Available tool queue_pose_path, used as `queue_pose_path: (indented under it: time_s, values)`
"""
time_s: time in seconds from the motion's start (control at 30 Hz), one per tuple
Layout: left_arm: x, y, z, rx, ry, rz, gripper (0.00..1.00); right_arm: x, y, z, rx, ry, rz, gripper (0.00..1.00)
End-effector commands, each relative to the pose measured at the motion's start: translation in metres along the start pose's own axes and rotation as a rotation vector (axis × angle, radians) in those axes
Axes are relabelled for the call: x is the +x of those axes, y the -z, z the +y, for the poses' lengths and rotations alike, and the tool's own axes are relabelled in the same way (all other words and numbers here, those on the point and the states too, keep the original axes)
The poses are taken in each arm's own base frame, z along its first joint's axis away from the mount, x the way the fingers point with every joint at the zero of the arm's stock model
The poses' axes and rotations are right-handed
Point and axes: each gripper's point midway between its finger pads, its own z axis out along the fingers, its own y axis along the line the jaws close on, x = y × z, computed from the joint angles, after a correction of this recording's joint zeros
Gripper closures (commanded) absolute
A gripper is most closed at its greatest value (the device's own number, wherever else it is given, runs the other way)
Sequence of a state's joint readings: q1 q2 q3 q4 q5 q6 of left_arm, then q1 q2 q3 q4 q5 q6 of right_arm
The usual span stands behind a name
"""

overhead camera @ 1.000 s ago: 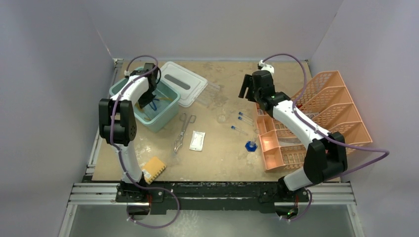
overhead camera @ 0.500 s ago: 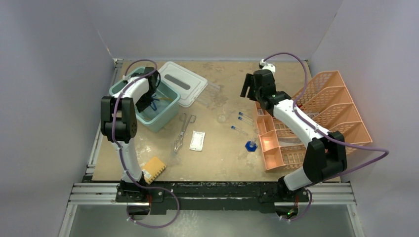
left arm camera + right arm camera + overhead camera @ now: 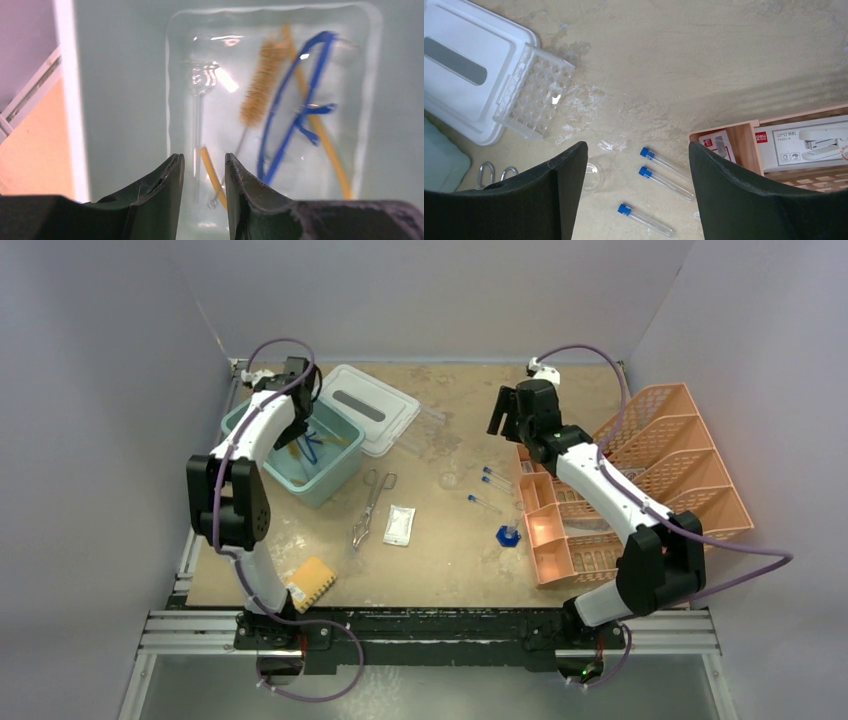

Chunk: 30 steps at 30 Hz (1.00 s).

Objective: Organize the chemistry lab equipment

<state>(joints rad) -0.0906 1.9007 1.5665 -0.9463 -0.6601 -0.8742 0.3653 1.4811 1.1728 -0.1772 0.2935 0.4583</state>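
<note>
The left tool (image 3: 202,160) hangs over a teal bin (image 3: 120,75) at the far left of the counter (image 3: 450,570). Its fingers stand a narrow gap apart with nothing between them. In the bin lie a bristle brush (image 3: 260,87), a blue looped tool (image 3: 295,110), a length of tan tubing (image 3: 320,135) and a clear glass piece with a thin stem (image 3: 200,80). The brush lies beside the blue tool, and the tubing runs under the blue tool. The bin's white lid (image 3: 375,410) lies flat on the counter just right of the bin.

The right tool (image 3: 636,147) hovers above the far middle of the counter, its fingers spread wide and holding nothing. Below it a clear tube rack (image 3: 534,92) rests with one edge on the corner of the lid. Three clear test tubes with blue caps (image 3: 666,172) lie loose on the counter, two close together and the third a little nearer the arms, all just left of a peach organiser (image 3: 660,470). A small clear round dish (image 3: 591,175) sits left of the tubes. A boxed stapler (image 3: 804,142) lies in one of the organiser's compartments.

Metal tongs (image 3: 372,505) lie in the middle of the counter, their handles toward the bin. A white packet (image 3: 400,524) lies just right of them. A small blue item (image 3: 508,534) sits near the organiser's front corner; what it is cannot be told. A yellow-orange notebook (image 3: 312,582) rests at the near edge, beside the left arm.
</note>
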Motion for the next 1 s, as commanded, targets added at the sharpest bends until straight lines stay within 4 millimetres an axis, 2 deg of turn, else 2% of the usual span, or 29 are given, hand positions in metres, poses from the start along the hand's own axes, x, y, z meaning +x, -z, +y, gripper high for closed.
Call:
queue_pose_path:
  time_s: [0.0,0.07,0.17,0.23,0.37,0.47,0.63,0.73,0.83,0.97]
  values:
    - [-0.059,0.081,-0.008,0.211,0.059,-0.149,0.64,-0.03,0.019,0.012,-0.073,-0.02,-0.09,0.24]
    - [-0.072,0.111,-0.008,0.333,0.067,-0.18,0.61,-0.028,0.022,0.015,-0.095,-0.028,-0.079,0.25]
    - [-0.074,0.155,-0.026,0.606,0.029,-0.192,0.57,-0.02,0.026,0.019,-0.125,-0.047,-0.05,0.24]
    - [-0.066,0.184,-0.036,0.762,-0.034,-0.202,0.56,-0.015,0.029,0.021,-0.146,-0.057,-0.036,0.25]
    - [-0.032,0.229,-0.049,0.93,-0.213,-0.207,0.54,-0.009,0.036,0.026,-0.182,-0.093,-0.012,0.25]
    - [0.003,0.249,-0.056,1.005,-0.347,-0.191,0.52,-0.005,0.04,0.029,-0.205,-0.116,0.002,0.25]
    - [0.066,0.267,-0.06,1.12,-0.505,-0.06,0.5,0.004,0.046,0.043,-0.292,-0.115,0.05,0.25]
    - [0.102,0.266,-0.058,1.124,-0.562,-0.003,0.49,0.014,0.047,0.047,-0.328,-0.112,0.08,0.25]
    - [0.125,0.242,-0.045,1.023,-0.588,0.047,0.46,0.034,0.051,0.048,-0.354,-0.168,0.129,0.25]
    - [0.149,0.209,-0.022,0.88,-0.576,0.136,0.46,0.038,0.055,0.042,-0.347,-0.216,0.107,0.25]
